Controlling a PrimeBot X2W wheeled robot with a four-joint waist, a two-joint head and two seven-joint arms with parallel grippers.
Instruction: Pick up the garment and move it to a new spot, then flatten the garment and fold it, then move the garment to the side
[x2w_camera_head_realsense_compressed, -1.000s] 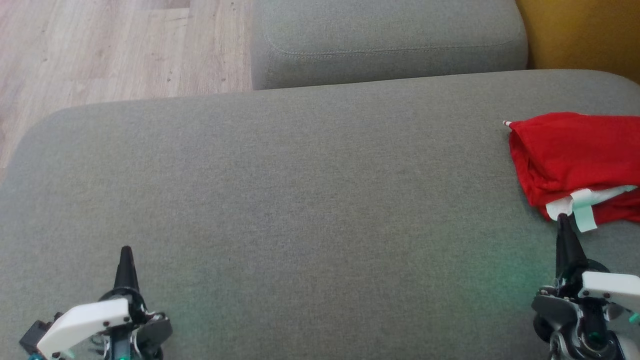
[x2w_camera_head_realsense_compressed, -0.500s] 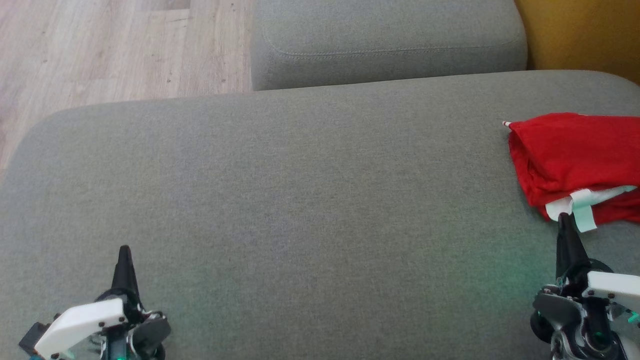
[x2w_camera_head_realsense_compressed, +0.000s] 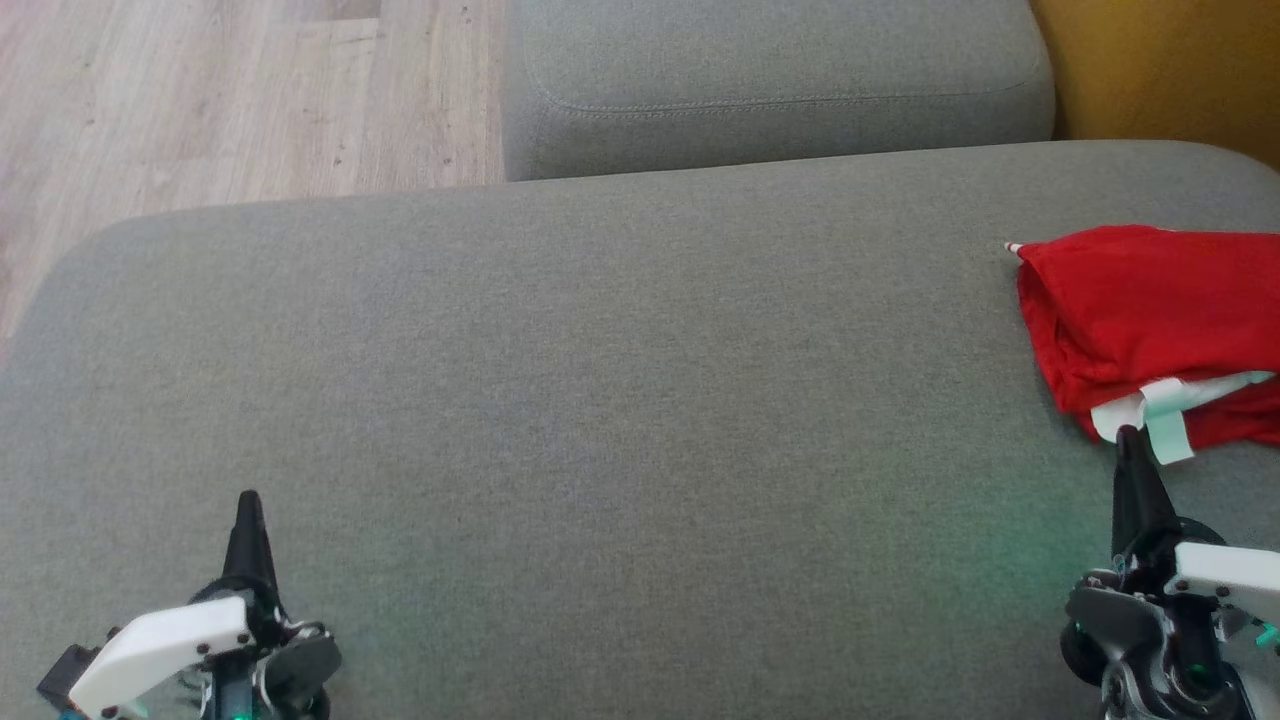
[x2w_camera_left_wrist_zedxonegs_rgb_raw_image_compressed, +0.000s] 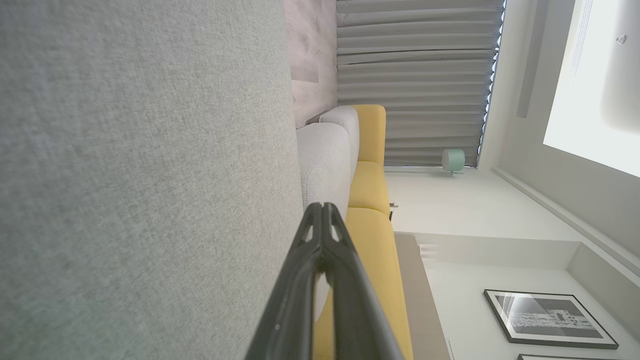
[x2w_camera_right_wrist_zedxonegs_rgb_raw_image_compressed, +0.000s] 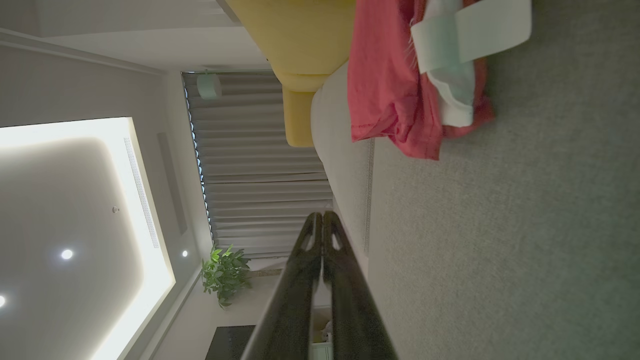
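Observation:
The garment (x2w_camera_head_realsense_compressed: 1150, 320) is a folded red piece with a white and pale-green band, lying at the right edge of the grey sofa seat (x2w_camera_head_realsense_compressed: 600, 380). It also appears as a red bundle, the garment (x2w_camera_right_wrist_zedxonegs_rgb_raw_image_compressed: 395, 85), at the top of the right wrist view. My right gripper (x2w_camera_head_realsense_compressed: 1127, 436) is shut with nothing in it, its tip just short of the white band. My left gripper (x2w_camera_head_realsense_compressed: 248, 497) is shut and holds nothing, low over the seat at the lower left. In the wrist views both pairs of fingers, left gripper (x2w_camera_left_wrist_zedxonegs_rgb_raw_image_compressed: 324, 206) and right gripper (x2w_camera_right_wrist_zedxonegs_rgb_raw_image_compressed: 320, 215), meet at the tips.
A second grey cushion (x2w_camera_head_realsense_compressed: 780, 80) sits behind the seat. A yellow sofa part (x2w_camera_head_realsense_compressed: 1160, 70) stands at the back right, and wooden floor (x2w_camera_head_realsense_compressed: 200, 100) lies at the back left. Broad bare seat surface spreads between the two grippers.

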